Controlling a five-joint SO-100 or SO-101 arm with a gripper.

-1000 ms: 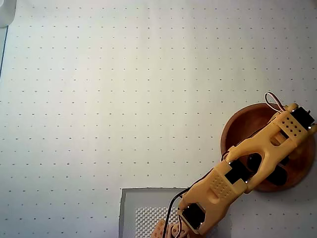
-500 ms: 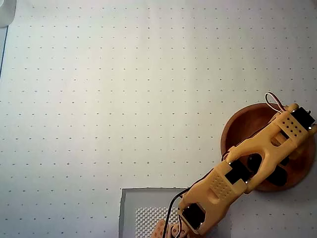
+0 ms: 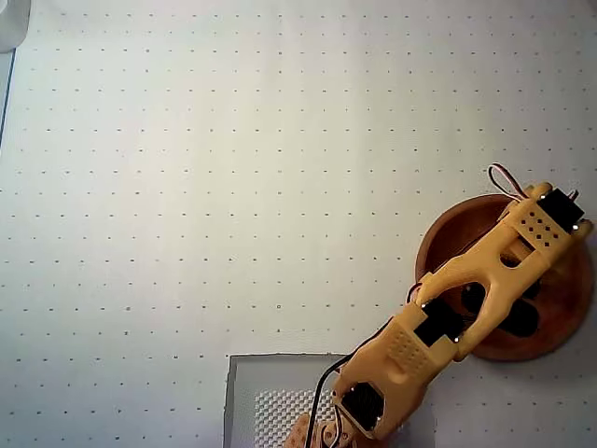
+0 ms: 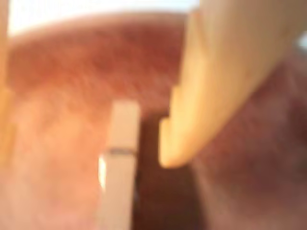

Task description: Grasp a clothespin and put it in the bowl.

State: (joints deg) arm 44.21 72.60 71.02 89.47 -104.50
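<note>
The reddish-brown wooden bowl (image 3: 562, 317) stands at the right of the overhead view. My yellow arm (image 3: 485, 280) reaches over it and hides the gripper and the bowl's inside there. In the blurred wrist view the bowl's inner wall (image 4: 72, 72) fills the frame. The light tan clothespin (image 4: 120, 163) lies inside the bowl. My gripper (image 4: 86, 153) is open around it. One finger (image 4: 192, 120) is just right of the clothespin with a dark gap between them. The other finger (image 4: 4, 120) is at the far left edge, well apart from it.
A white dotted mat (image 3: 233, 187) covers the table. A grey plate (image 3: 270, 392) lies under the arm's base at the bottom edge. A pale object (image 3: 11, 23) sits in the top left corner.
</note>
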